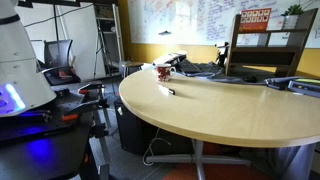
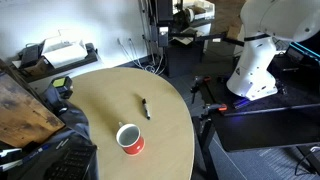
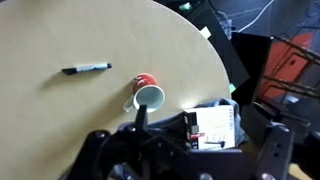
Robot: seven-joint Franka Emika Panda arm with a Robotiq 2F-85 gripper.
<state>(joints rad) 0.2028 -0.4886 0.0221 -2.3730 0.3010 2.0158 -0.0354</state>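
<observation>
Marker near red mug on round table

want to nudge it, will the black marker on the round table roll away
The marker lies flat on the smooth table, and its barrel looks round, so a sideways push likely rolls it. It looks slim and stiff, so probably light.

The arm is showing smooth, rounded white shells above a blue-glowing base, while its end effector is looking black and blocky.
</observation>
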